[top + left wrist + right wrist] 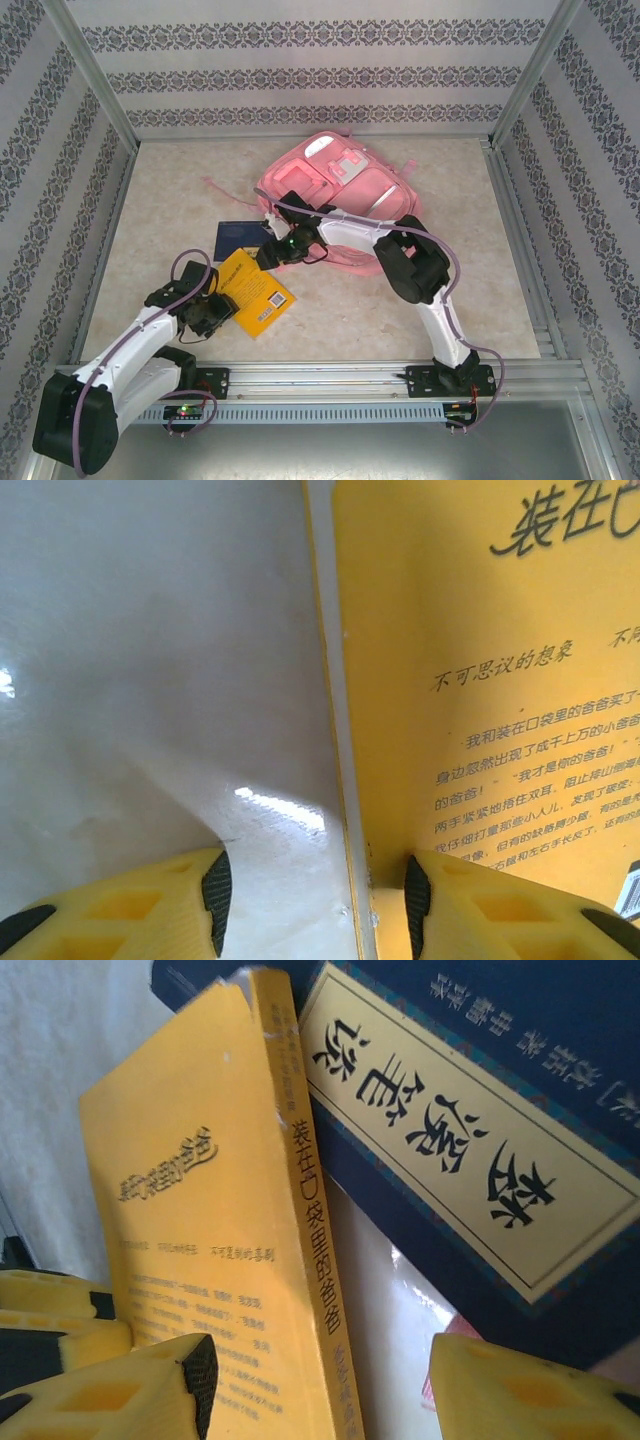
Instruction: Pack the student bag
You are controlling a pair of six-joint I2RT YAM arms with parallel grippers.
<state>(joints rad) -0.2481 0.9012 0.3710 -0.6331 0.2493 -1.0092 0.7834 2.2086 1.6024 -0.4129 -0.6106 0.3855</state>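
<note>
From above, the student bag [345, 185] lies flat just beyond the far end of the yellow book [258, 292], with the right arm stretched across the bag's near edge. The wrist cameras give closer detail. The left gripper [212, 312] [315, 890] stands partly open astride the yellow book's long edge, one finger over the printed cover and the other over bare table [150, 680], clamping nothing. The right gripper [278, 250] [320, 1380], at the book's far end, is parted too — the spine runs between its fingers, ungripped. A dark blue book [238, 237] [560, 1050] with a cream title label meets the yellow book's far corner.
</note>
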